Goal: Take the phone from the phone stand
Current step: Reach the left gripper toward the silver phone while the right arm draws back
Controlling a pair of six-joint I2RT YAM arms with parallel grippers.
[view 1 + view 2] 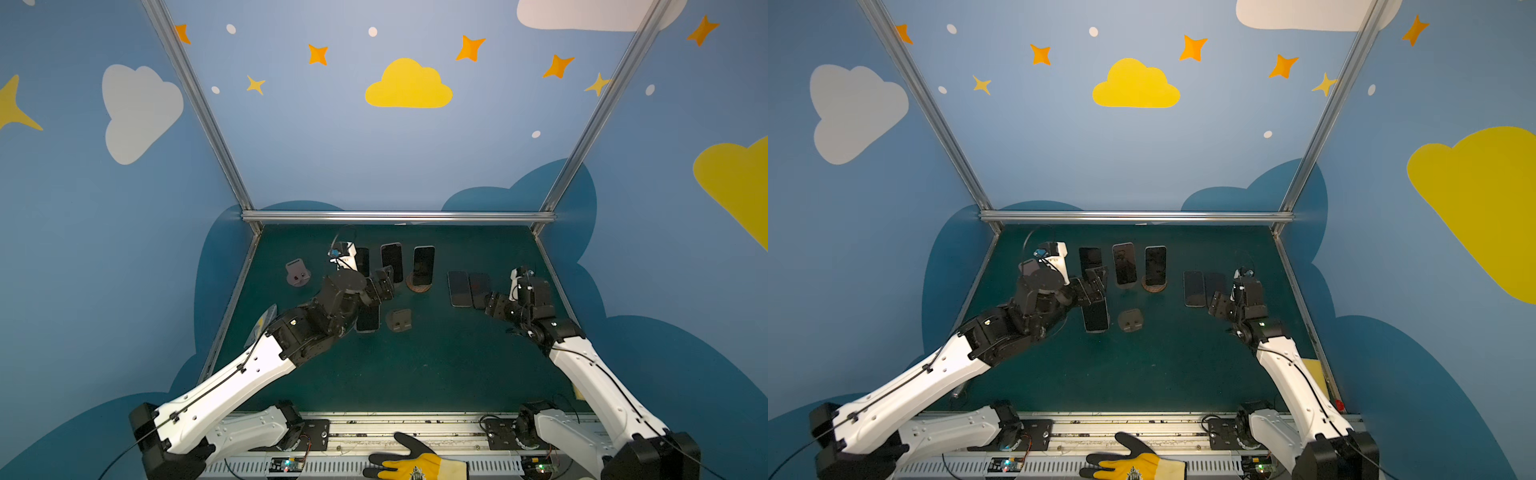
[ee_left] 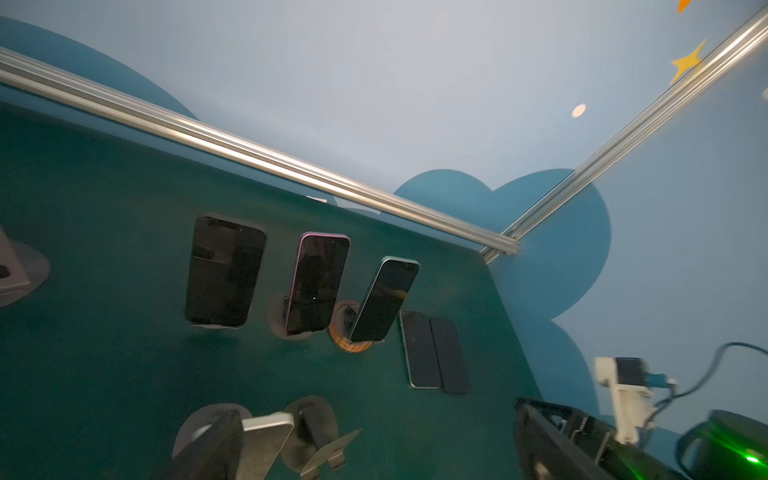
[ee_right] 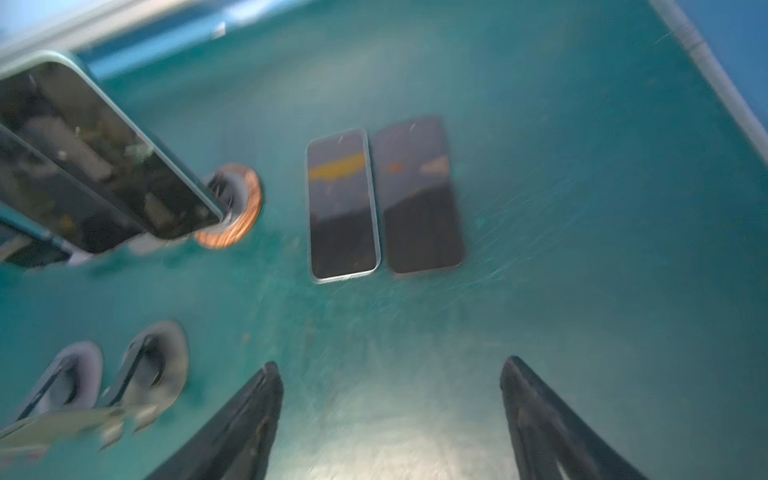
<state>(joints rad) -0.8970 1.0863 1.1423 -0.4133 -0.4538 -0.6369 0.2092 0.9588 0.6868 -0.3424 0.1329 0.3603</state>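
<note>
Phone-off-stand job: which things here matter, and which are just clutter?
Job:
black phone, purple-edged phone and green-edged phone, all propped up in the back row; front phone by the left end effector.

Lying about:
silver-edged flat phone, dark flat phone, left empty stand, middle empty stand, glove.

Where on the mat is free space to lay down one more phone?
The near half of the mat, before the middle empty stand, is bare; also the far right corner behind the flat phones. Crowded: the back row of standing phones.
</note>
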